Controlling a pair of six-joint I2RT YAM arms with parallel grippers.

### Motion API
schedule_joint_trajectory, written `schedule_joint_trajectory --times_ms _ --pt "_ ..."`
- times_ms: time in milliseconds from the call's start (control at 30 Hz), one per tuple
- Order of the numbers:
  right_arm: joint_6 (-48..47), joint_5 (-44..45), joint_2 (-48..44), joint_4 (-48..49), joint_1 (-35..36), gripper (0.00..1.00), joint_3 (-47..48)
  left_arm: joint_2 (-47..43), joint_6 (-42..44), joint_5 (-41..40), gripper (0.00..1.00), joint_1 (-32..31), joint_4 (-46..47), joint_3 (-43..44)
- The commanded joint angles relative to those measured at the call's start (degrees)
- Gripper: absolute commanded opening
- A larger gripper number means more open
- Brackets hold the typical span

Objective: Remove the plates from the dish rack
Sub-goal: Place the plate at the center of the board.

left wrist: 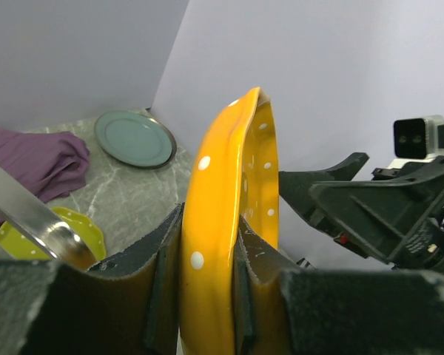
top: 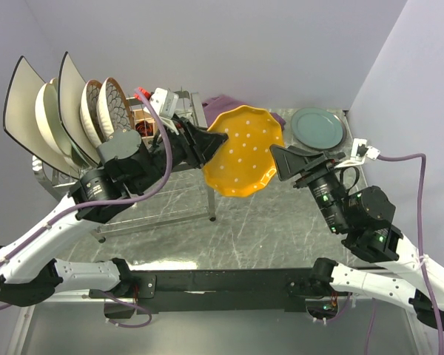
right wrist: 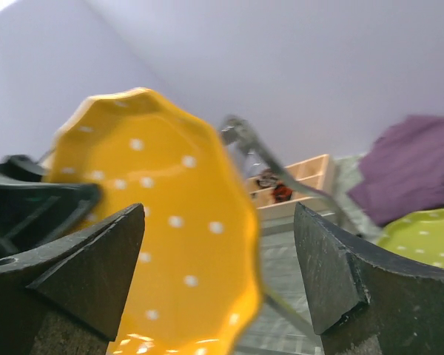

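Observation:
My left gripper [top: 206, 142] is shut on the rim of the orange dotted scalloped plate [top: 244, 151] and holds it upright in the air, right of the dish rack [top: 205, 188]. In the left wrist view both pads [left wrist: 163, 259] press the plate [left wrist: 222, 177]. My right gripper [top: 281, 163] is open, its tips at the plate's right edge; in its wrist view the plate [right wrist: 163, 222] stands just ahead of the spread fingers [right wrist: 103, 251]. Several plates stay upright in the rack: white square ones [top: 26, 111], a cream one [top: 50, 118], a brown-patterned one [top: 117, 107].
A teal-green plate [top: 318, 128] lies flat at the back right. A lime-yellow plate [left wrist: 74, 225] lies beside a purple cloth [left wrist: 37, 163]. A small wooden box [right wrist: 296, 181] stands behind the rack's steel tube [right wrist: 266, 159]. Walls close the back and right.

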Motion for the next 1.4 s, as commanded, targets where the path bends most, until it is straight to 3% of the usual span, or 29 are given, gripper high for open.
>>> schedule_joint_trajectory --times_ms 0,100,200,300,367,400,467,500,600,667,733,800,833,1067,1267,1367 --pt "-3.1 2.6 0.9 -1.9 -1.3 0.88 0.6 -3.0 -2.1 1.3 0.01 -0.3 14.9 2.5" --pt "-2.1 -3.0 2.2 -4.0 -2.9 0.88 1.0 -2.2 -2.7 3.0 0.01 -0.3 15.1 2.9" --pt "-1.7 -8.4 0.9 -0.4 -4.3 0.80 -2.1 -1.4 -3.9 5.3 0.01 -0.3 15.1 3.2" --pt "0.0 -13.9 -1.8 3.5 -5.5 0.65 -5.7 -1.1 -4.8 7.1 0.01 -0.3 15.6 2.3" --pt "1.9 -17.7 -3.6 5.5 -6.2 0.51 -7.1 -1.6 -5.6 7.8 0.01 -0.3 16.6 0.9" --pt "2.5 -18.7 -4.0 5.7 -6.8 0.39 -8.1 -1.7 -5.9 8.0 0.01 -0.3 17.0 0.3" --pt "4.2 -21.1 -5.7 7.4 -7.4 0.28 -9.5 -2.2 -6.8 8.1 0.01 -0.3 17.5 -1.2" --pt "4.5 -21.7 -6.3 7.9 -7.6 0.16 -10.6 -2.4 -7.2 8.1 0.01 -0.2 17.5 -1.8" --pt "6.5 -23.3 -8.7 8.5 -8.2 0.00 -11.7 -2.6 -9.0 8.1 0.01 -0.2 17.5 -3.5" --pt "8.1 -24.4 -9.5 8.9 -8.3 0.00 -12.3 -2.1 -9.5 7.6 0.03 -0.1 17.5 -3.9" --pt "9.4 -24.8 -10.9 9.3 -8.5 0.00 -12.8 -1.5 -9.9 6.9 0.14 -0.1 17.5 -4.1" --pt "10.9 -24.4 -11.8 9.0 -8.7 0.00 -13.3 -0.9 -10.0 6.3 0.19 -0.1 17.3 -4.1" --pt "11.5 -23.9 -12.1 8.8 -9.0 0.00 -13.3 -0.5 -10.0 6.2 0.32 -0.1 17.4 -4.4" --pt "14.0 -19.3 -14.2 7.6 -10.6 0.00 -11.4 2.4 -8.9 8.6 0.55 -0.1 17.5 -3.6" --pt "15.0 -11.0 -15.0 5.0 -11.0 0.00 -8.9 4.9 -7.5 9.7 0.66 -0.1 17.3 -1.6" --pt "15.3 -7.5 -15.0 4.1 -11.2 0.00 -7.8 6.0 -6.2 8.1 0.78 -0.1 15.9 0.2"
